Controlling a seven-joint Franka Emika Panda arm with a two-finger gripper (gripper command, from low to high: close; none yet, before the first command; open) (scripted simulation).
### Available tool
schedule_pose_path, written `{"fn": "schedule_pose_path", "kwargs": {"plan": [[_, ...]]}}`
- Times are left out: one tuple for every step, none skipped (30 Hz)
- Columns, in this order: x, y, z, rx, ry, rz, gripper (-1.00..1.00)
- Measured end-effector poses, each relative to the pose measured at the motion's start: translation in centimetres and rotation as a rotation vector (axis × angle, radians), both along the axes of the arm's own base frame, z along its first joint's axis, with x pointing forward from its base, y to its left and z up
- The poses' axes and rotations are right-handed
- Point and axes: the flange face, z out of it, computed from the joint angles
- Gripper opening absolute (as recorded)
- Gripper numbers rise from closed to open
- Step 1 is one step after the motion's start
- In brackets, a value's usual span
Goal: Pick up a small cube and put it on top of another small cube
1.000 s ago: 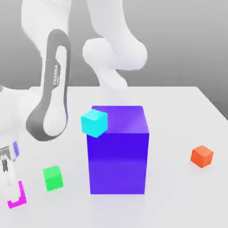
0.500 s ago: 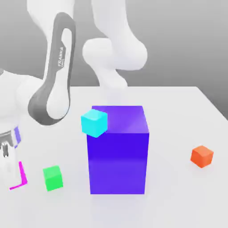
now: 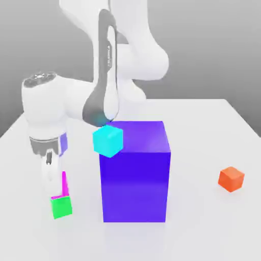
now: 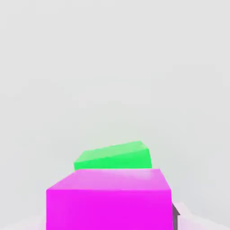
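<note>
The small magenta cube sits between the fingers of my gripper, and a white finger covers most of its face. It hangs directly over the small green cube, with its lower edge at the green cube's top; I cannot tell whether they touch. The hand view has the magenta cube close up, a dark finger pad against its side, and the green cube just beyond it on the white table.
A big blue-violet block stands right beside the green cube, on the exterior view's right. A cyan cube is at its upper left corner. A small orange cube lies far to the right on the white table.
My gripper has carried the magenta cube up and toward the exterior view's right, from low near the table's left edge to above the green cube. The arm swung along with it.
</note>
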Motion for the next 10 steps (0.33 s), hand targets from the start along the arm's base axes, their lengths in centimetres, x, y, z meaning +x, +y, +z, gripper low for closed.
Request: {"fn": "schedule_pose_path", "kwargs": {"plan": [[0.0, 0.0, 0.0, 0.000, 0.000, 0.000, 1.00], [0.0, 0.0, 0.0, 0.000, 0.000, 0.000, 1.00], [0.0, 0.0, 0.0, 0.000, 0.000, 0.000, 1.00], [-0.1, 0.0, -0.5, 0.000, 0.001, -0.001, 1.00], [-0.1, 0.0, -0.2, 0.000, 0.001, -0.001, 1.00], [0.0, -0.1, 0.4, 0.000, 0.001, -0.002, 1.00], [0.0, -0.1, 1.3, 0.000, 0.001, -0.003, 1.00], [0.0, -0.2, 2.2, 0.000, 0.001, -0.004, 1.00], [0.0, -0.2, 3.2, 0.000, 0.001, -0.005, 1.00], [-0.1, -0.2, 4.2, 0.001, 0.001, -0.005, 1.00]]}}
